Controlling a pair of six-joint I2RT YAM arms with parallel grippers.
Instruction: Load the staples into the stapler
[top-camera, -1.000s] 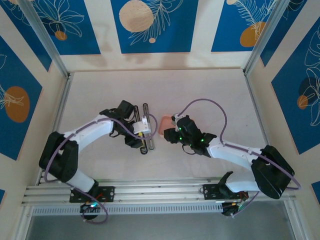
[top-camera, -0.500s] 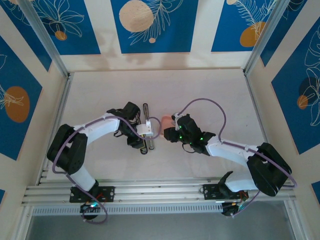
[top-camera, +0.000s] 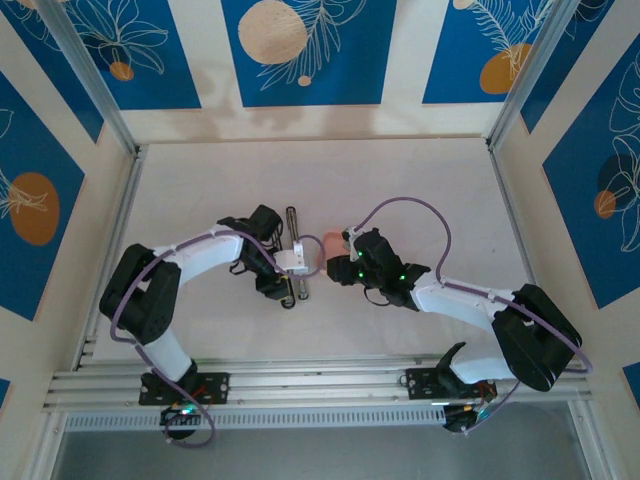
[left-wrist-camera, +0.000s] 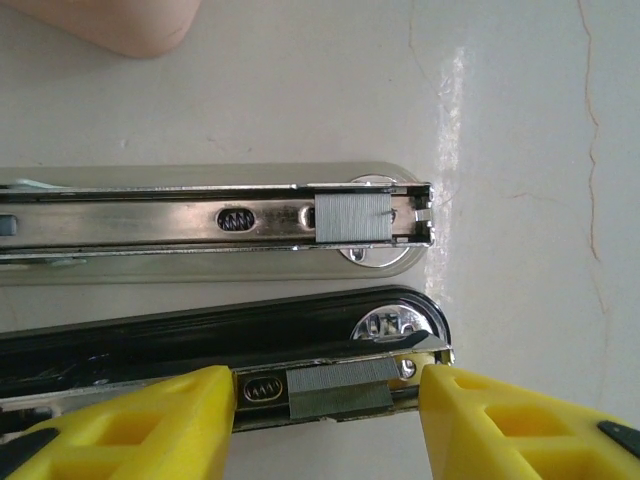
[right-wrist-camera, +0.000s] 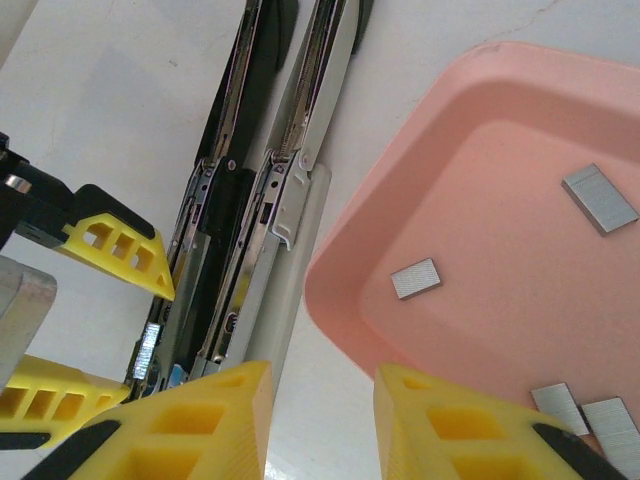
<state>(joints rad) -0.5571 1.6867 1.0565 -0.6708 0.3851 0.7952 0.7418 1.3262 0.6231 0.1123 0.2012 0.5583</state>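
A: Jaws? Both pairs apart. The left gripper (left-wrist-camera: 328, 405) straddles a strip of staples (left-wrist-camera: 340, 388) on the black bar without pinching it. The right gripper (right-wrist-camera: 322, 400) is empty, at the pink tray's (right-wrist-camera: 400, 180) edge.
B: The stapler (left-wrist-camera: 200, 215)?
A: Splayed flat between the arms, steel channels up.
B: Table (left-wrist-camera: 520, 120)?
A: Cream, hairline-cracked, with blue leaf-print walls (top-camera: 310, 50).
B: Counts?
A: Two bars, one strip on each, four strips in the tray.

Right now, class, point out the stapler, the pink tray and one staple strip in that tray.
stapler (left-wrist-camera: 150, 220), left wrist view, metal channel.
pink tray (right-wrist-camera: 400, 180), right wrist view, sloping wall.
staple strip (right-wrist-camera: 415, 278), right wrist view, its middle.
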